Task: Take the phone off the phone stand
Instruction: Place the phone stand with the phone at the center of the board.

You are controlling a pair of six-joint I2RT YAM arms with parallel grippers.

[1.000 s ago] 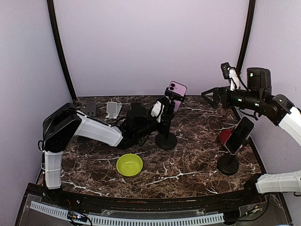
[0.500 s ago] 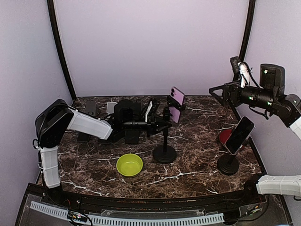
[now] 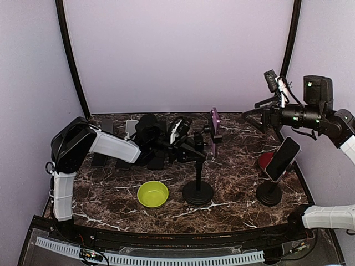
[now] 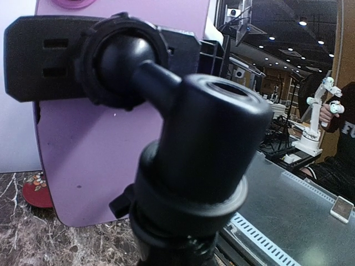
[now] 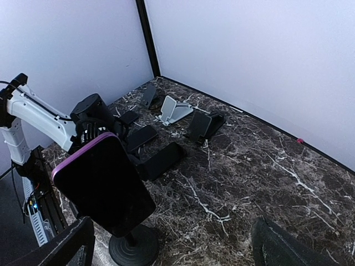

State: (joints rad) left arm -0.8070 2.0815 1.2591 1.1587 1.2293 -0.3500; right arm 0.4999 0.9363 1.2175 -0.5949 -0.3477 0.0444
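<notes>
A purple phone (image 3: 214,124) sits clamped in a black phone stand (image 3: 198,191) at the table's middle, edge-on to the top camera. My left gripper (image 3: 190,148) grips the stand's pole just below the clamp. In the left wrist view the pole and ball joint (image 4: 205,155) fill the frame in front of the phone's purple back (image 4: 100,166), and my own fingers are hidden. My right gripper (image 3: 253,116) hangs open and empty in the air to the phone's right. The right wrist view shows the phone's dark screen (image 5: 102,185), with my right gripper (image 5: 177,252) open above the table.
A lime green bowl (image 3: 153,194) sits near the front, left of the stand base. A second phone on its own stand (image 3: 283,157) stands at the right, with a red object (image 3: 264,160) behind it. A white stand (image 5: 173,110) and several black stands lie at the back left.
The left gripper has dragged the stand with the phone toward the near edge and slightly right. The phone has turned edge-on. The right gripper has shifted a little and stays open.
</notes>
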